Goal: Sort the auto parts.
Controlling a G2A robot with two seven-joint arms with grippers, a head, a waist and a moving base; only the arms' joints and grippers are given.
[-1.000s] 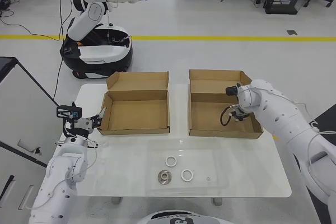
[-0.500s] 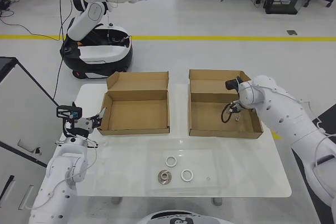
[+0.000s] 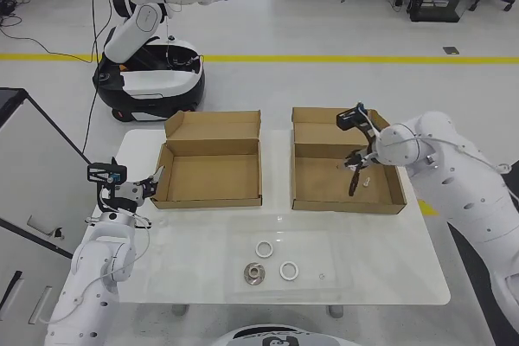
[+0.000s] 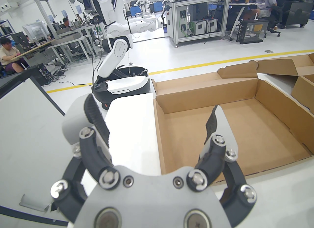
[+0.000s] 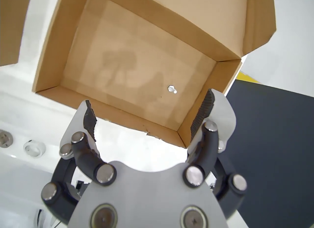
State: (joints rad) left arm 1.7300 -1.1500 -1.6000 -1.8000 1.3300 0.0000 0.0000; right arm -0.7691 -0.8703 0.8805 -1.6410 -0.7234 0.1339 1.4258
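Observation:
Two open cardboard boxes stand side by side, the left box (image 3: 209,202) (image 4: 208,91) and the right box (image 3: 344,208) (image 5: 157,13). A small silver bolt (image 5: 172,89) (image 3: 364,183) lies on the right box's floor near its right wall. My right gripper (image 3: 355,173) (image 5: 149,104) hangs open and empty above that box. On the table in front of the boxes lie two white rings (image 3: 264,249) (image 3: 288,271) and a metal flange (image 3: 254,273). My left gripper (image 3: 151,183) (image 4: 152,106) is open and empty beside the left box's outer corner.
A tiny part (image 3: 322,277) lies right of the rings. One white ring (image 5: 34,149) and a metal part (image 5: 5,138) show past the right box's front wall. Another robot's base (image 3: 151,86) stands behind the table.
My right gripper has risen out of the right box and its wrist has swung toward the back. The left arm has not moved.

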